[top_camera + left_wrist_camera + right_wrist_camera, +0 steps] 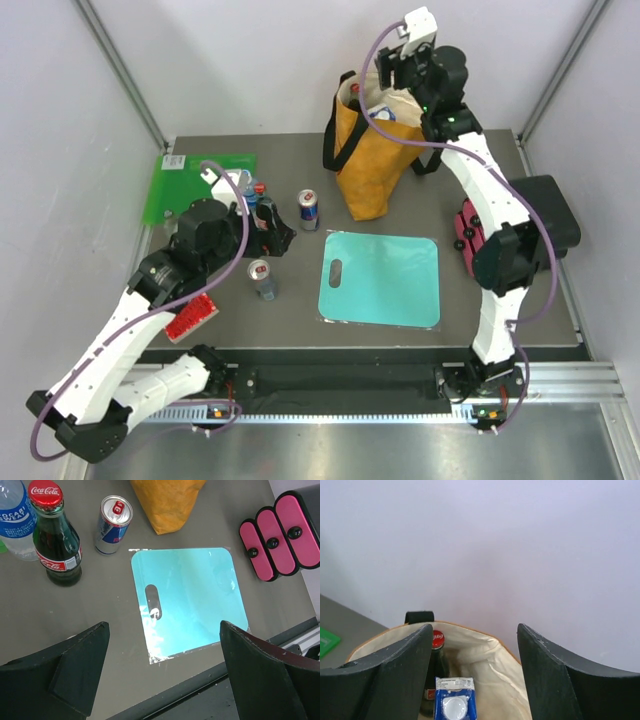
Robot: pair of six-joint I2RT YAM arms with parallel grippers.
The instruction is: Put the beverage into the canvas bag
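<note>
Canvas bag stands at the tabletop's far edge. Right gripper hangs over its mouth, jaws apart, gripping nothing. Left gripper, spread wide and empty, hovers toward the left edge. Inside the bag sit a cola bottle and a blue carton; one can stands near the left gripper.

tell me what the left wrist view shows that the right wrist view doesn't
Left wrist only: a slotted teal plastic mat, a silver-blue drink can, a red-capped dark glass cola bottle, a clear blue-labelled plastic bottle and a pink ribbed block. Right wrist only: the cream lining holding another red-capped dark bottle and a white-capped blue carton. Both: the mustard-yellow canvas bag and grey tabletop.
</note>
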